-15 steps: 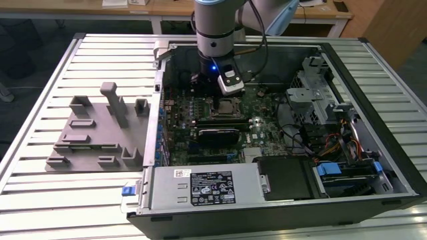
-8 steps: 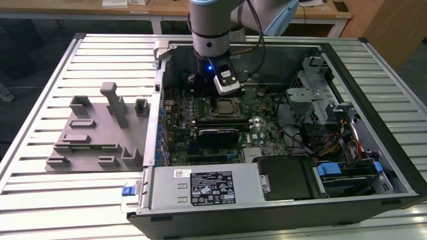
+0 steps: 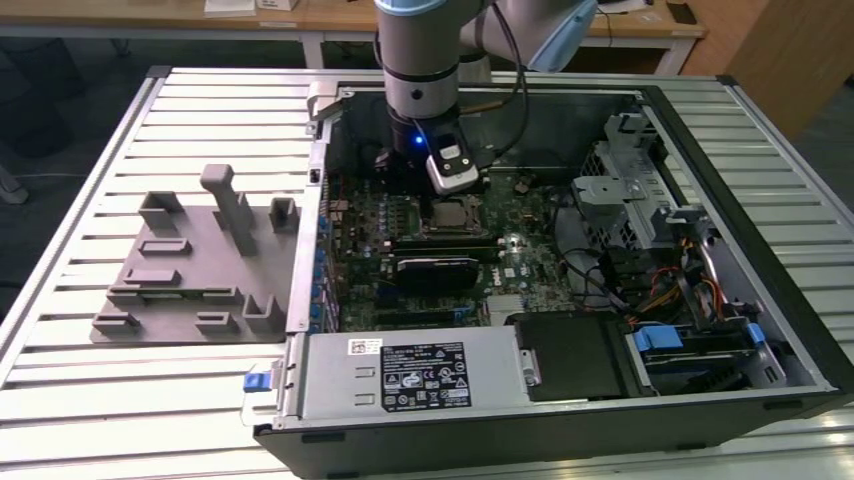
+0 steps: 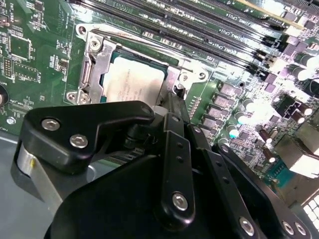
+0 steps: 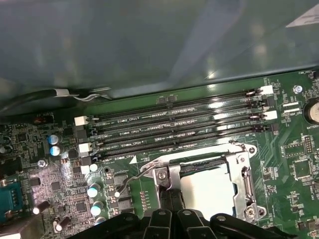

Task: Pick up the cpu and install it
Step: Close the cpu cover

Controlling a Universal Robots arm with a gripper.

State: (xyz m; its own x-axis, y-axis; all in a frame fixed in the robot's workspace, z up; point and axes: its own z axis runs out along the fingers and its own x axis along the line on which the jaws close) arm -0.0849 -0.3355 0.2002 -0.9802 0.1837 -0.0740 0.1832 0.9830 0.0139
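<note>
The cpu [image 4: 130, 83] lies flat in the socket on the motherboard, its silver top showing inside the metal socket frame [image 4: 94, 59]. It appears again in the first wrist view [image 5: 207, 191] and as a small pale square in the exterior view [image 3: 454, 212]. My gripper [image 3: 447, 192] hangs inside the open computer case, directly over the socket's edge. Its two black fingers [image 5: 169, 199] are pressed together, so it is shut, with nothing visible between them. The tips [image 4: 172, 102] stand at the frame's edge beside the cpu, next to the thin wire lever [image 5: 130, 179].
A grey plastic tray [image 3: 200, 265] with upright blocks sits on the slatted table at the exterior view's left. The case [image 3: 747, 200] walls surround the arm. Memory slots [image 5: 174, 129] run beside the socket. A power supply [image 3: 400, 375] and drive bays [image 3: 694, 345] fill the case's near side.
</note>
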